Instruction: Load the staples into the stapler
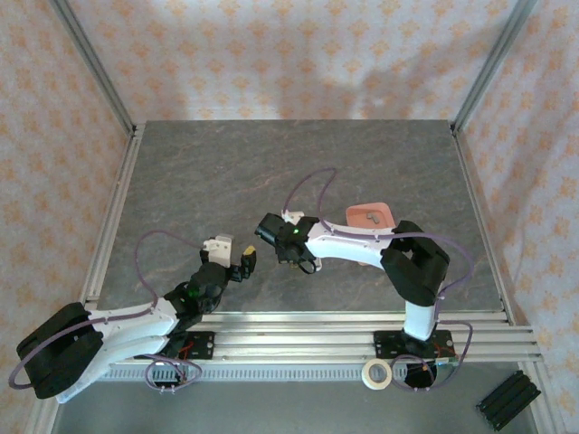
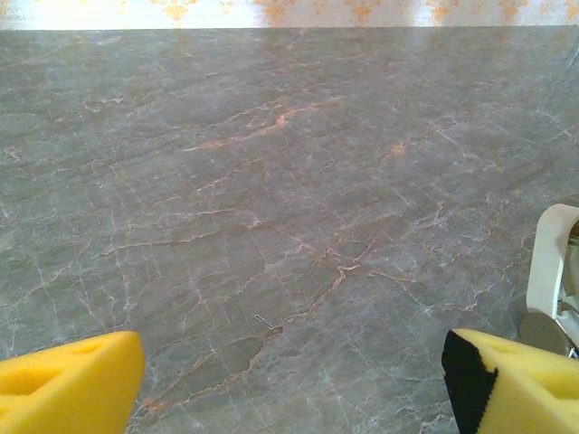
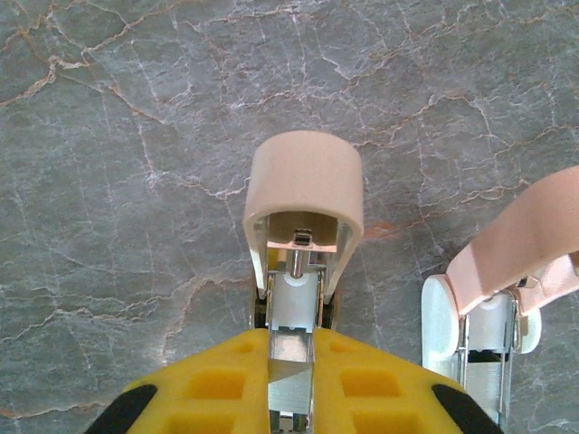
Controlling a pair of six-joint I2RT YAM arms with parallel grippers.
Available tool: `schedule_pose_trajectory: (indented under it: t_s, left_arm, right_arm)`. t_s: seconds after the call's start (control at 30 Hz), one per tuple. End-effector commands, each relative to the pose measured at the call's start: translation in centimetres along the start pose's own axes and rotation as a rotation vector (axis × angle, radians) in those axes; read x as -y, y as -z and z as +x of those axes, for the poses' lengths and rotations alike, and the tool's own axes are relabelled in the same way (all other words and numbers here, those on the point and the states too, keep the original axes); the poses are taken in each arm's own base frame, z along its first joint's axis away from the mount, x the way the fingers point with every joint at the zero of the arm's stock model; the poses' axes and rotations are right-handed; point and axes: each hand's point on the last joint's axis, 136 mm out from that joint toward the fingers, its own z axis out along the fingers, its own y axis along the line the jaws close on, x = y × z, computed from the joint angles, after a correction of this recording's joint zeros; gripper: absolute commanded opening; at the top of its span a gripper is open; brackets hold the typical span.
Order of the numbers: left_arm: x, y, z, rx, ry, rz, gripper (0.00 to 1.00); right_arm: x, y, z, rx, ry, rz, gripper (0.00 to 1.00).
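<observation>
My right gripper (image 3: 291,351) is shut on the metal magazine rail of a small stapler (image 3: 305,185). Its salmon-pink lid is flipped up and open, and a white pusher shows in the channel. A second stapler (image 3: 493,303), also with its pink lid raised, lies just to the right on the table. From above, the right gripper (image 1: 269,228) sits mid-table, and the left gripper (image 1: 248,260) is a little to its lower left. The left gripper (image 2: 294,384) is open over bare table. One tiny bent wire (image 2: 263,320) lies ahead of it. Staple strips are in the salmon-pink tray.
A salmon-pink tray (image 1: 369,215) rests behind the right forearm. A white stapler end (image 2: 550,262) shows at the right edge of the left wrist view. The grey marbled table (image 1: 271,163) is walled on three sides. A tape roll (image 1: 377,373) and a black block (image 1: 507,400) lie off the front rail.
</observation>
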Motion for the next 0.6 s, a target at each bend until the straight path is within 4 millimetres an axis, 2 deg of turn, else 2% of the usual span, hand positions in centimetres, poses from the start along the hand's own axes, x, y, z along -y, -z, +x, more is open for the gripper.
schedule_pose_trajectory:
  t_s: [0.0, 0.57]
  left_arm:
    - [-0.5, -0.1, -0.1, -0.003, -0.018, -0.030, 0.87]
    - [-0.6, -0.1, 0.0, -0.005, -0.020, -0.030, 0.87]
  right_arm:
    - [0.5, -0.1, -0.3, 0.019, 0.023, 0.021, 0.15]
    - [0.6, -1.3, 0.7, -0.021, 0.020, 0.030, 0.15]
